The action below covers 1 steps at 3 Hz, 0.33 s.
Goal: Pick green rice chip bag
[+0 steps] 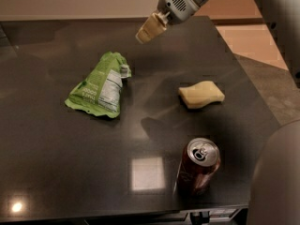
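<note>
My fingers [151, 28] hang slightly open and empty above the surface [56, 163], beyond the chip bag [99, 86]. Bag looks light, crinkly and slick, so I'd pinch its raised top end.

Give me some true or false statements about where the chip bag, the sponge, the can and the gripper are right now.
1. The green rice chip bag lies on the dark table. True.
2. The gripper is holding the bag. False: it hangs above the far part of the table, apart from the bag.
3. In the camera view, the yellow sponge lies to the right of the bag. True.
4. The soda can lies on its side. False: it stands upright near the table's front edge.
5. The sponge rests on top of the bag. False: the two lie apart.
</note>
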Motion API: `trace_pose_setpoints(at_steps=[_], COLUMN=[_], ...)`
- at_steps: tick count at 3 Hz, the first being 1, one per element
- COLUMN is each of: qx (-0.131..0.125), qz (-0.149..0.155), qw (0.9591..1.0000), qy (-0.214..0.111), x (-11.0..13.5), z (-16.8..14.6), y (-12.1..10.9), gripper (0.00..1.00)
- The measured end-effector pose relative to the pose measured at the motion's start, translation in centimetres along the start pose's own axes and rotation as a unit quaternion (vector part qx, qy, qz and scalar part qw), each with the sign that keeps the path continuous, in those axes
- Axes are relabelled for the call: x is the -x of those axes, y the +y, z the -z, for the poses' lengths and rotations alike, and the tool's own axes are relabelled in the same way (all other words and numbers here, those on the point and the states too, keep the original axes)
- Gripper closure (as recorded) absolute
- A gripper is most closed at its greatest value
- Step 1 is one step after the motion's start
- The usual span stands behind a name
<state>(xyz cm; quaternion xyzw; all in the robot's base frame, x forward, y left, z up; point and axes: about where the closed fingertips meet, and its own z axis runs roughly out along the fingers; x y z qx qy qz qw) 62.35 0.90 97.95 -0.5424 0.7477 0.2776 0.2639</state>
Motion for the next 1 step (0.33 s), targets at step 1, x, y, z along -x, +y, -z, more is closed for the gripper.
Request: trace_pose_setpoints(at_steps=[1], qx=[0.001], qz=[0.001], qw=[1.0], qy=[-0.001], x=[0.12], z=[-0.29], y=[-0.05], gripper=[0.58])
